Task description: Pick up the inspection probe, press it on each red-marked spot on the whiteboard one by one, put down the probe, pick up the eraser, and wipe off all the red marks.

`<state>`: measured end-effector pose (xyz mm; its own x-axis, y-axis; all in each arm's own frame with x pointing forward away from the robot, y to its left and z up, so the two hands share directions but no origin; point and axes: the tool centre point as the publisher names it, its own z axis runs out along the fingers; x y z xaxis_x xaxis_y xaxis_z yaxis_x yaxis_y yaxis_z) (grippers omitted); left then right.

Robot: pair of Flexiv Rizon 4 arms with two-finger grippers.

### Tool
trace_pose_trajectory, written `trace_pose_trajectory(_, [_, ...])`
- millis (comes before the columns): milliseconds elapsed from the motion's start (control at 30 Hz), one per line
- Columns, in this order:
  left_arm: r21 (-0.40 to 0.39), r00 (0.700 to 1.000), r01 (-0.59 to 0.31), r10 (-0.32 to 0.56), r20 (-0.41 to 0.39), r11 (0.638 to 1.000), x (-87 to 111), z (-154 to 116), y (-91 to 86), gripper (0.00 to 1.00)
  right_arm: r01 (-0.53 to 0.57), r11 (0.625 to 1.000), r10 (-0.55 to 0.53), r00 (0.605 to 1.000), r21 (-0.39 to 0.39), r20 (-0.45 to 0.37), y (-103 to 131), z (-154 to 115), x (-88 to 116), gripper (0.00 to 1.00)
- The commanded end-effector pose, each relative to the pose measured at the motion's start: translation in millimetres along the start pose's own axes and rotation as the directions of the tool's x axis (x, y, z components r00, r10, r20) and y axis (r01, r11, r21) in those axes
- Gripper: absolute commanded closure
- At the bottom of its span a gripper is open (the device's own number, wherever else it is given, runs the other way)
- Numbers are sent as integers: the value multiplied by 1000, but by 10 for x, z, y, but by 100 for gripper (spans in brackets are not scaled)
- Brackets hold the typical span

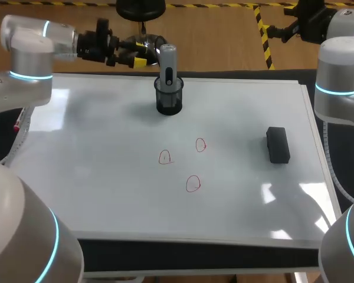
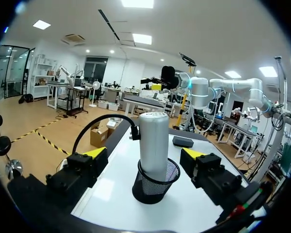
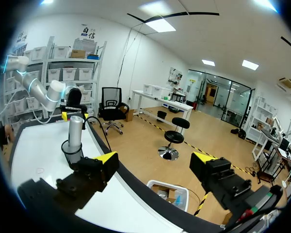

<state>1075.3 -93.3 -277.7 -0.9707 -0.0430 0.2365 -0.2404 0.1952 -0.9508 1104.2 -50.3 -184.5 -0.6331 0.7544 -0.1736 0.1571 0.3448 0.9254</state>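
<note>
The silver cylindrical probe (image 1: 167, 62) stands upright in a black mesh cup (image 1: 169, 100) at the far middle of the whiteboard (image 1: 106, 177). Three red circled marks (image 1: 165, 157) (image 1: 200, 144) (image 1: 193, 183) lie in the board's middle. The black eraser (image 1: 278, 144) lies flat to the right. My left gripper (image 1: 138, 53) hovers open just left of the probe's top. From its wrist, the probe (image 2: 153, 141) stands ahead of and between the open fingers of the gripper (image 2: 144, 154), untouched. My right gripper (image 3: 155, 158) is open and empty beyond the board's far right corner, the probe (image 3: 75, 128) far off.
The mesh cup (image 2: 155, 182) is the only upright obstacle on the board. The eraser (image 2: 183, 141) shows beyond the cup in the left wrist view. My right arm (image 1: 340, 71) rises beside the board's right edge. A dark table border (image 1: 194, 256) runs along the near side.
</note>
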Motion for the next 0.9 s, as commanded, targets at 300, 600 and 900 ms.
trace_pose_trajectory(300, [22,999,-26,27,-39,999,26,298,52,0,0,1000,0,1000,0,0,0,0,0,0])
trace_pose_trajectory(600, [23,998,-25,27,-55,999,130,422,124,0,0,1000,0,1000,0,0,0,0,0,0])
trace_pose_trajectory(900, [22,996,-30,32,-83,999,156,554,157,0,0,1000,0,1000,0,0,0,0,0,0])
